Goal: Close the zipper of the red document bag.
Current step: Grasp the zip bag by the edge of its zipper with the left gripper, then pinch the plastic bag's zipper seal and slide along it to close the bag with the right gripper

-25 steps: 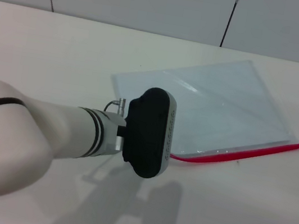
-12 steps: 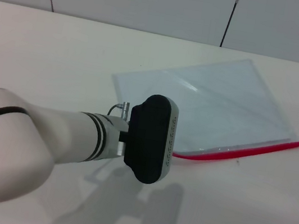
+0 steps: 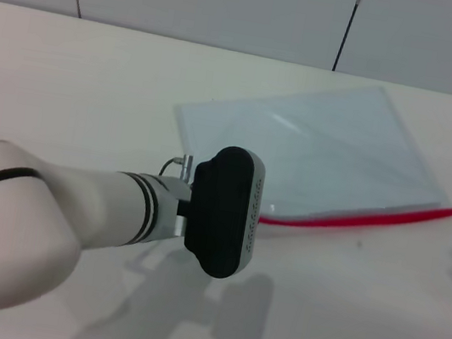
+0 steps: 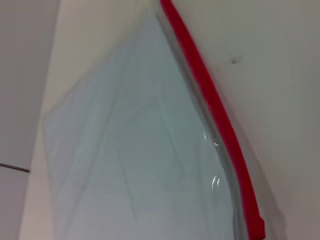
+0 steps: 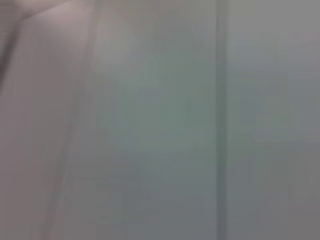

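Note:
The red document bag (image 3: 323, 151) lies flat on the white table, a translucent pale-blue pouch right of centre in the head view. Its zipper (image 3: 356, 218) is the thin red strip along the near long edge. My left arm reaches in from the left, and its black wrist housing (image 3: 223, 212) hovers over the zipper's left end, hiding that end and the gripper beyond it. The left wrist view looks along the bag (image 4: 140, 150) and down the zipper (image 4: 215, 110) from close by. My right gripper is out of view.
The white table (image 3: 95, 71) spreads around the bag, with grey wall panels (image 3: 235, 3) behind its far edge. The right wrist view shows only a blurred grey wall panel (image 5: 160, 120).
The left arm's black housing has dropped slightly. The bag's red edge now lies a little farther back in the head view.

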Available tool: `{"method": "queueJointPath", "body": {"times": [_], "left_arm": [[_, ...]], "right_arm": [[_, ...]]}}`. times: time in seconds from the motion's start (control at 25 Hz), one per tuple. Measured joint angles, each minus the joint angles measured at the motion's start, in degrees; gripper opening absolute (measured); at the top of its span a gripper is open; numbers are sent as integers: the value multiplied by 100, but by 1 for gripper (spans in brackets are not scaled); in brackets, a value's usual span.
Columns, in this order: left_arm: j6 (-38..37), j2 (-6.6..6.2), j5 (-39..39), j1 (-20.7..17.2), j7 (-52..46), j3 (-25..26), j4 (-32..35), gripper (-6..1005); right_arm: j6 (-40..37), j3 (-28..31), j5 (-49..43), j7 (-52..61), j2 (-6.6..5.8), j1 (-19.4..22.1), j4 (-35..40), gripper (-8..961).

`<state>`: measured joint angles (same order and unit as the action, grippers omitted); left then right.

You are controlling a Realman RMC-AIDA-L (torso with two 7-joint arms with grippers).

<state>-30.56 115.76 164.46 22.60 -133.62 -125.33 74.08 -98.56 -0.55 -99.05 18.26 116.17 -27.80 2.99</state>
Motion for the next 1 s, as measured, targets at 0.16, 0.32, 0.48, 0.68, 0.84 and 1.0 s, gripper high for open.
{"method": "queueJointPath", "body": {"times": [0.16, 0.32, 0.48, 0.68, 0.84, 1.0], "left_arm": [[574, -9, 6, -176, 139, 9, -55, 129], [1348, -6, 8, -479, 546, 76, -56, 78], [2120, 7, 8, -795, 1045, 97, -56, 65], [2697, 13, -17, -1025, 1340, 91, -58, 63], [3041, 13, -20, -1083, 1351, 56, -113, 61], [3369, 8, -30, -1127, 1356, 25, -181, 59]], "right_arm": [[196, -381, -587, -6, -9, -207, 396, 815], [532, -618, -1515, 6, -13, -538, 725, 815], [882, -653, -2364, 3, -9, -896, 839, 815], [1214, -661, -3077, -17, 11, -1214, 971, 816], [1562, -667, -3291, -278, 23, -1420, 942, 813], [1595, -666, -3278, -860, 30, -1468, 826, 802]]}}
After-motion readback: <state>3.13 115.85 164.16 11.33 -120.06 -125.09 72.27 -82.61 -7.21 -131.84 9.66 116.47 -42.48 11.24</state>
